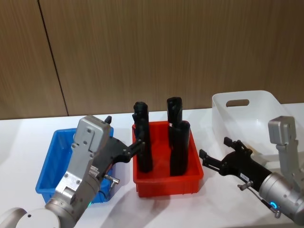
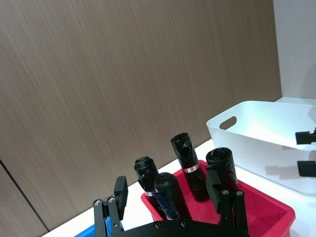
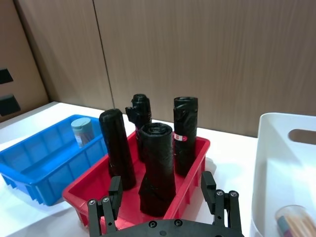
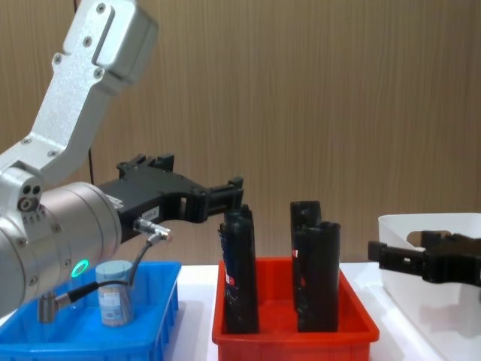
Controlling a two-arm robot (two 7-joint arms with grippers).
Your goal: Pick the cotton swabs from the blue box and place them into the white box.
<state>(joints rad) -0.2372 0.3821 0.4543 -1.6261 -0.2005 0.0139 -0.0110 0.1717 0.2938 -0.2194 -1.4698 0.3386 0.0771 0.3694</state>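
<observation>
One cotton swab tub [image 3: 81, 131], clear with a pale lid, stands in the blue box [image 1: 51, 156] at the left; it also shows behind the left arm's cable as the tub [image 4: 115, 301]. Another tub of swabs [image 3: 295, 222] lies inside the white box [image 1: 247, 114] at the right. My left gripper [image 1: 123, 131] hovers open and empty above the blue box's right side, pointing toward the red bin. My right gripper [image 1: 214, 148] is open and empty between the red bin and the white box.
A red bin [image 1: 166, 184] with several tall black tubes [image 1: 179, 147] stands between the two boxes, close to both grippers. A wooden wall runs behind the white table.
</observation>
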